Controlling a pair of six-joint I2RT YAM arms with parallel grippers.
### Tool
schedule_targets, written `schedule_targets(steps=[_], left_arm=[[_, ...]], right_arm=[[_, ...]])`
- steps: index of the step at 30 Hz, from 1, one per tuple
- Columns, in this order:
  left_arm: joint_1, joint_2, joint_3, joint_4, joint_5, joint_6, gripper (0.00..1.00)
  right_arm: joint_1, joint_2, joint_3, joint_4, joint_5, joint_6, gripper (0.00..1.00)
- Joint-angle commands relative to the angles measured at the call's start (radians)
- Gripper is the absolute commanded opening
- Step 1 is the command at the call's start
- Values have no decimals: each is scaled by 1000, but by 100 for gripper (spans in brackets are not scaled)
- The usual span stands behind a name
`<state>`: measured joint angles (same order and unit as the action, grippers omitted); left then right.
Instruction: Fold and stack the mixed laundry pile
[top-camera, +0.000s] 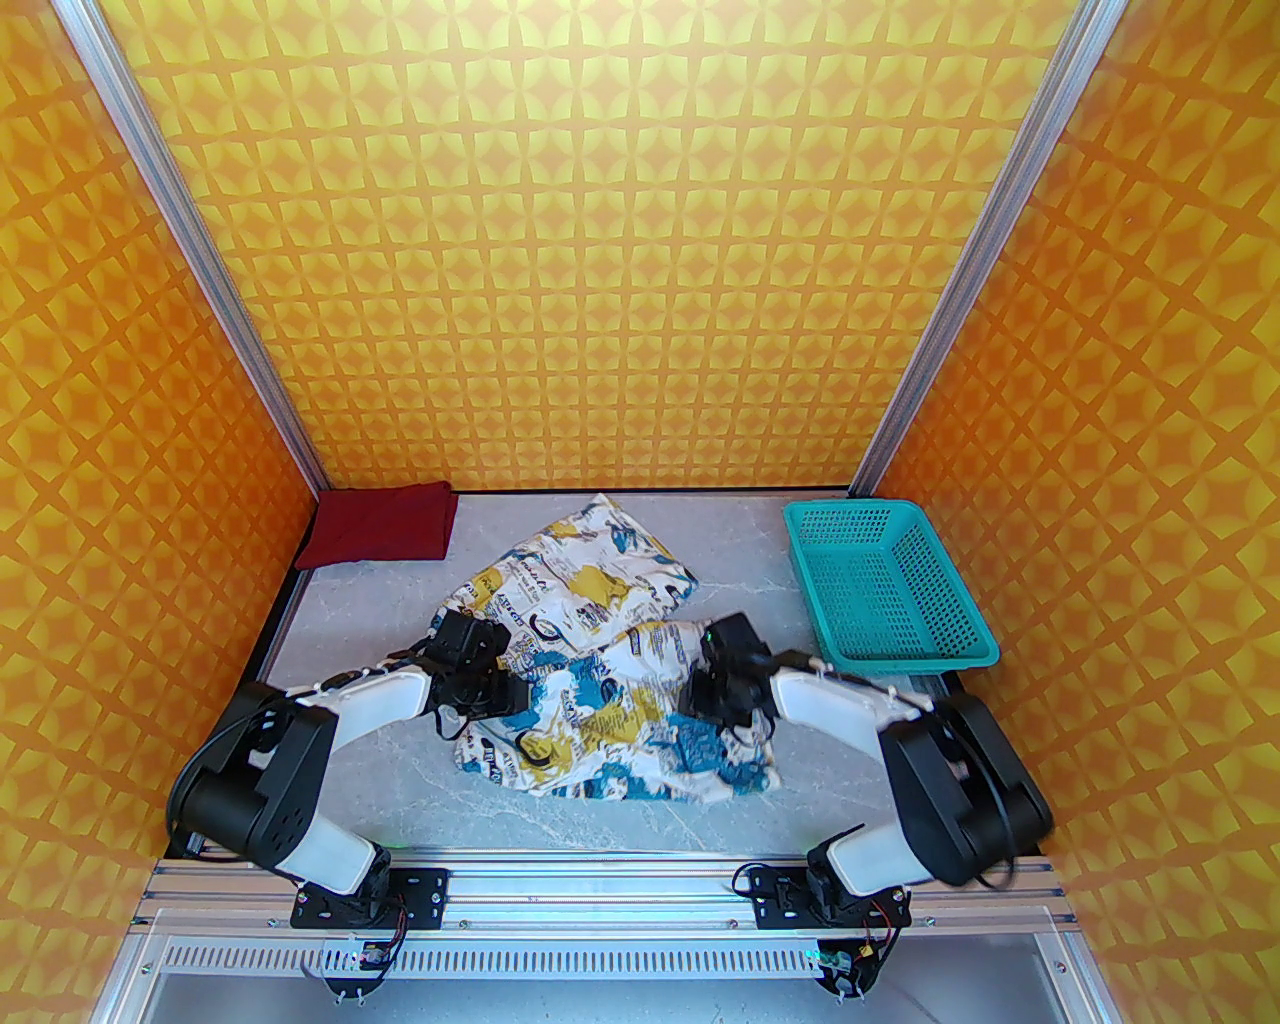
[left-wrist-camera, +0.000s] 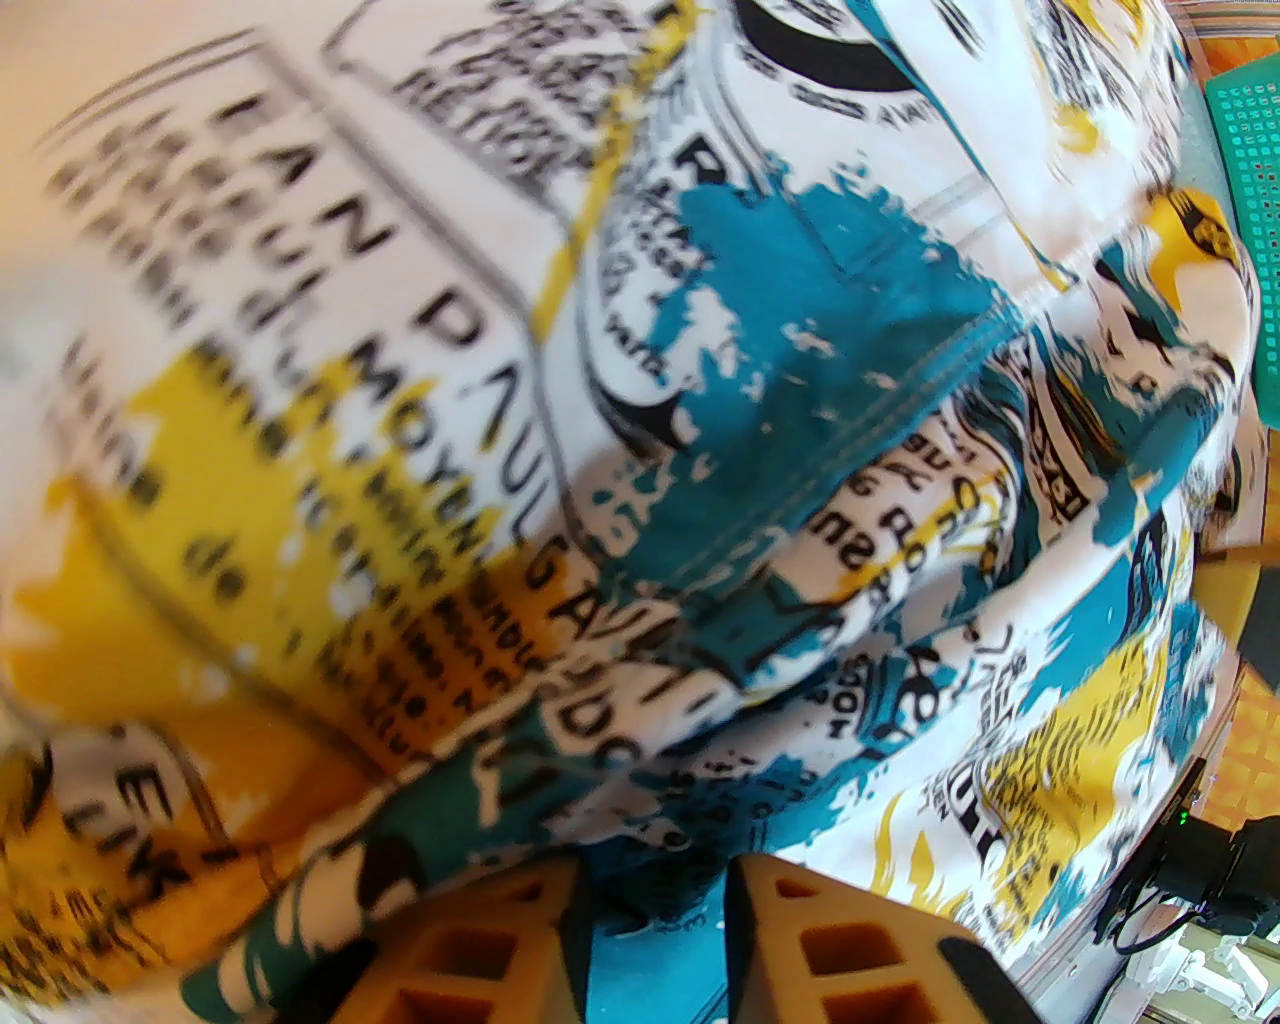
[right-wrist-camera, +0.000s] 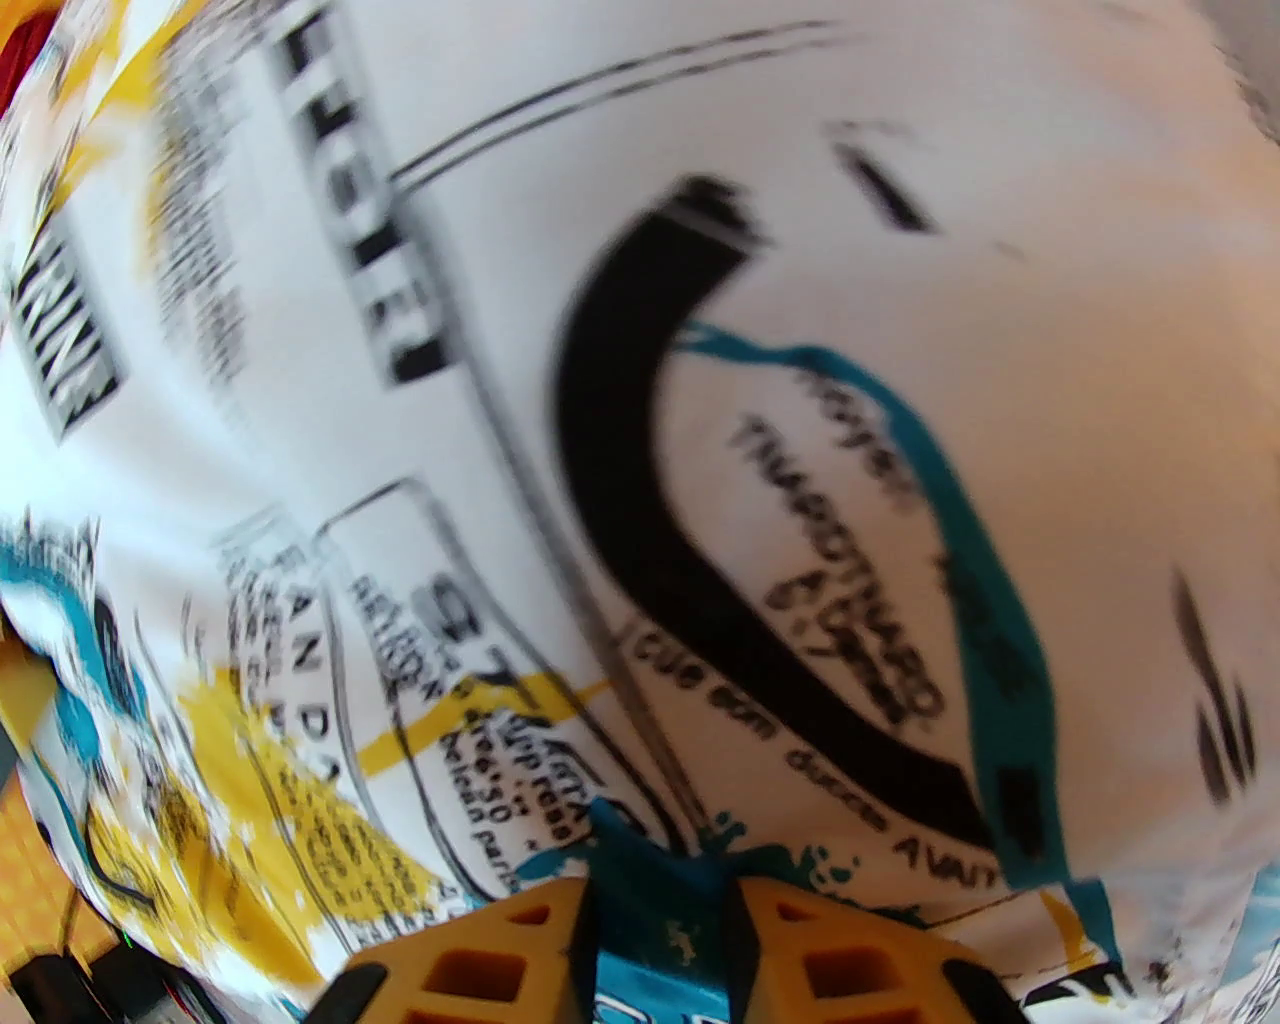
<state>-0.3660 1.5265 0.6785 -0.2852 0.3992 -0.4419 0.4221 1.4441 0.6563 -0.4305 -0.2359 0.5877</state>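
Grey marble tabletop (top-camera: 620, 820) carries the printed shirt (top-camera: 590, 590) crumpled at its middle, with the red shirt (top-camera: 385, 523) folded in the far left corner. Both arms bend low and reach inward; the left gripper (left-wrist-camera: 655, 900) and right gripper (right-wrist-camera: 660, 900) each pinch the printed shirt's fabric.

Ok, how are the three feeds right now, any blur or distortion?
Top external: sharp, evenly lit, wide-angle, printed shirt clear. Left wrist: print smeared on the left side, crisper toward the middle and right. Right wrist: cloth very close, blurred, worst at the top and right.
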Motion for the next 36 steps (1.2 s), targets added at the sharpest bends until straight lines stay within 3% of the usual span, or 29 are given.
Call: schedule_targets(steps=[1,6,14,20,24,31,36], left_arm=[[9,-42,3,-45,-20,-1,29],[23,-40,167,-91,-20,36,29],[188,154,419,-58,-20,79,23],[284,302,516,-38,-18,76,19],[303,394,568,-35,-9,72,18],[303,521,644,-11,0,60,19],[305,503,657,-11,1,62,28]], right_arm=[[6,-37,17,-114,30,21,30],[-9,12,317,-222,124,-115,35],[-94,409,814,-186,127,-284,32],[-112,703,1107,-255,119,-352,31],[-137,800,1165,-303,117,-321,30],[-229,814,1070,-259,118,-266,30],[-256,815,1127,-308,110,-297,30]])
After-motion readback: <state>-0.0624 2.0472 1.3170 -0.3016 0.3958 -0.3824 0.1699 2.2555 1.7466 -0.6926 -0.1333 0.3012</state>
